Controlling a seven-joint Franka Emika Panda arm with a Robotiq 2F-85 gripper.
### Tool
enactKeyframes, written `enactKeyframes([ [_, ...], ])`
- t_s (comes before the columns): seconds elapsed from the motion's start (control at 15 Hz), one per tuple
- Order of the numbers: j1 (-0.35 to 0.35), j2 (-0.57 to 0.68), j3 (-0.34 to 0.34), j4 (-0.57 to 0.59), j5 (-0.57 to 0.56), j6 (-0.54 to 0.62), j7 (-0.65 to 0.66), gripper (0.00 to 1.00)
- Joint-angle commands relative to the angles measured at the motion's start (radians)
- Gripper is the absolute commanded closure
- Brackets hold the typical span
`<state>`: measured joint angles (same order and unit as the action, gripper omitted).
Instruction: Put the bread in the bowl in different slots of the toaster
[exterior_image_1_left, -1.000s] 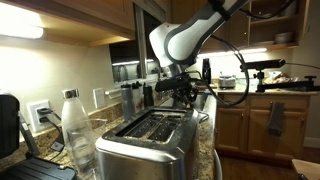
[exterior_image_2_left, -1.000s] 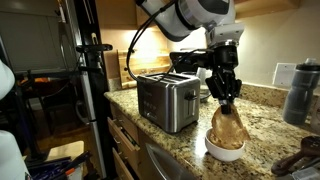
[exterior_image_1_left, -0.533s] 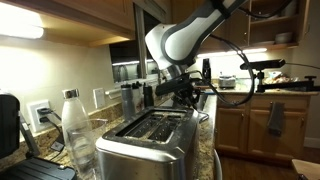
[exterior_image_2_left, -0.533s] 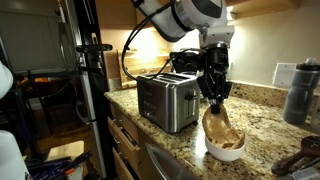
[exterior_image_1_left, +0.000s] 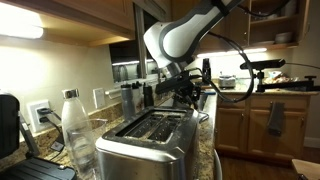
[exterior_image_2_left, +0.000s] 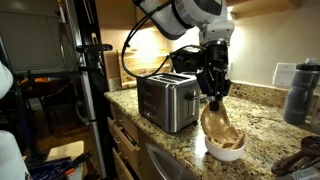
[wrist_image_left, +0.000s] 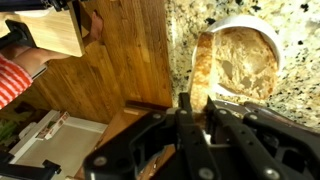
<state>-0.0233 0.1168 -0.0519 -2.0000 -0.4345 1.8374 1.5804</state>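
1. The claw (exterior_image_2_left: 213, 98) is clamped on the top edge of a bread slice (exterior_image_2_left: 220, 126). In the wrist view the thin tan edge of the slice runs straight out from between the closed fingers.
2. The slice hangs tilted right over the bowl (exterior_image_2_left: 226, 153), and its lower end looks to be at or just inside the rim. I'd call it barely lifted. The rest of the bread (wrist_image_left: 245, 55) lies flat in the bowl.
3. What matters for the next move is that the toaster (exterior_image_2_left: 165, 102) sits on the counter (exterior_image_2_left: 268, 118) just beside the bowl, to picture-left of the claw. Its top is roughly level with the claw, so my guess is the slice has to go up, across, then down.
4. The slots (exterior_image_1_left: 150, 126) are two long parallel openings that run away from the camera toward the arm. The slice's flat face has to end up along that axis. That probably means a wrist twist, though I can't tell how much.
5. Some things are hard to make out:
   - The wrist view doesn't show the toaster at all.
   - Both slots are dark, but I can see that they're empty.
   - I can't count the slices in the bowl.
   - In the exterior view with the bottle (exterior_image_1_left: 73, 125), the claw is a dark tangle behind the toaster and the slice doesn't show
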Motion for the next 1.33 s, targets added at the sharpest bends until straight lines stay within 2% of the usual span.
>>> enactKeyframes([
  [0.0,0.016,-0.037,0.000,0.016,-0.015,-0.075,-0.008,0.90],
  [0.47,0.043,-0.105,0.028,0.043,-0.054,-0.196,0.018,0.90],
  [1.27,0.074,-0.252,0.146,0.077,-0.074,-0.338,0.057,0.90],
])
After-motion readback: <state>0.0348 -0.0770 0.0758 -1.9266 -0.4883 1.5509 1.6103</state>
